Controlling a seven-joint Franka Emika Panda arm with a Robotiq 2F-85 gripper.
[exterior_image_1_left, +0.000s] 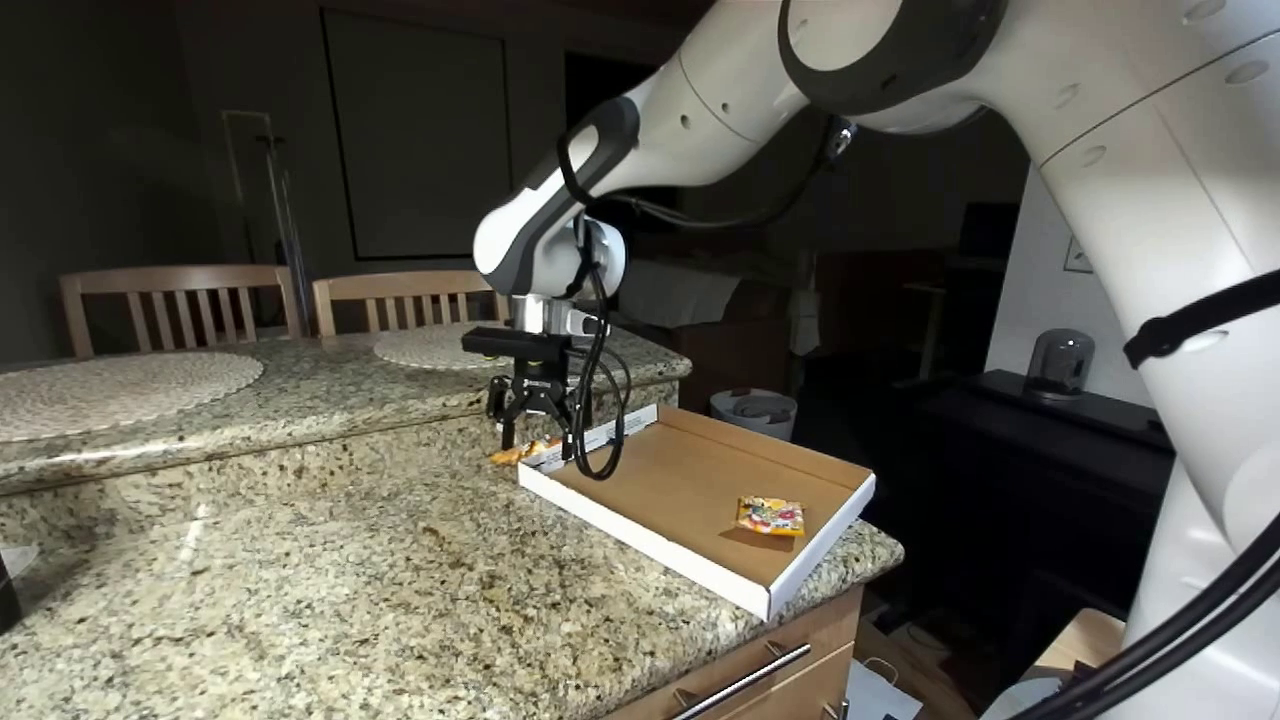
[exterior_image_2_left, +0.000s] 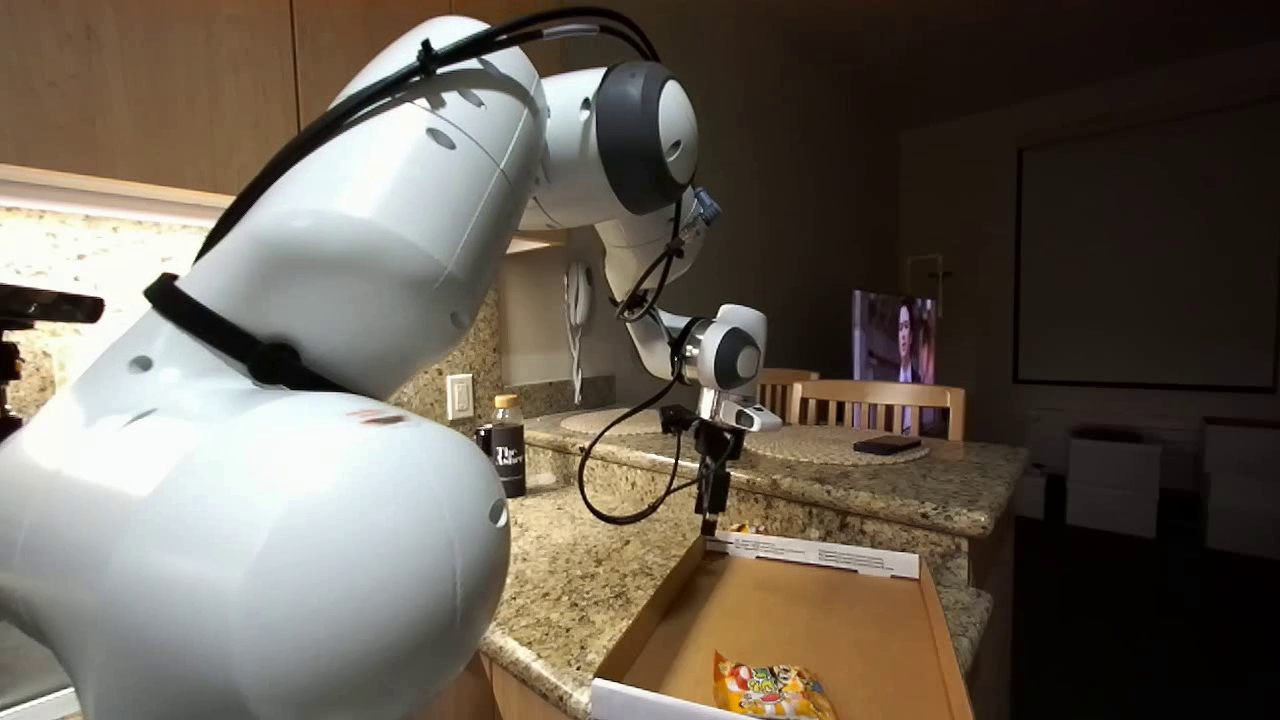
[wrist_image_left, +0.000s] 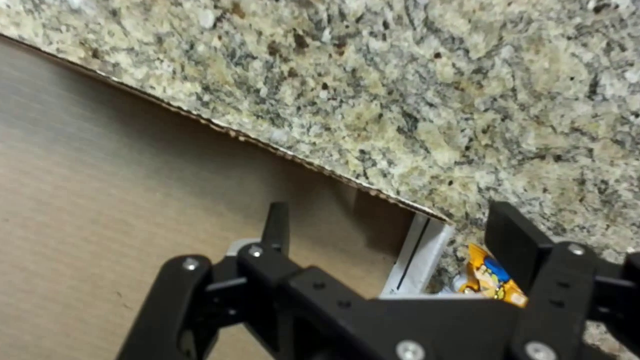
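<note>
Jaws parted, the gripper (wrist_image_left: 389, 217) hangs over a corrugated box (exterior_image_1_left: 690, 472) corner. Outside, a crinkled packet (wrist_image_left: 491, 278) lies on speckled granite (exterior_image_1_left: 350, 570).

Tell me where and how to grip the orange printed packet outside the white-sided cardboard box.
Probably pinch the orange printed packet by its exposed end near the corner of the cardboard box, coming straight down: it lies low on the granite counter, between the box's white end wall and the raised granite ledge, which crowd two sides.
</note>
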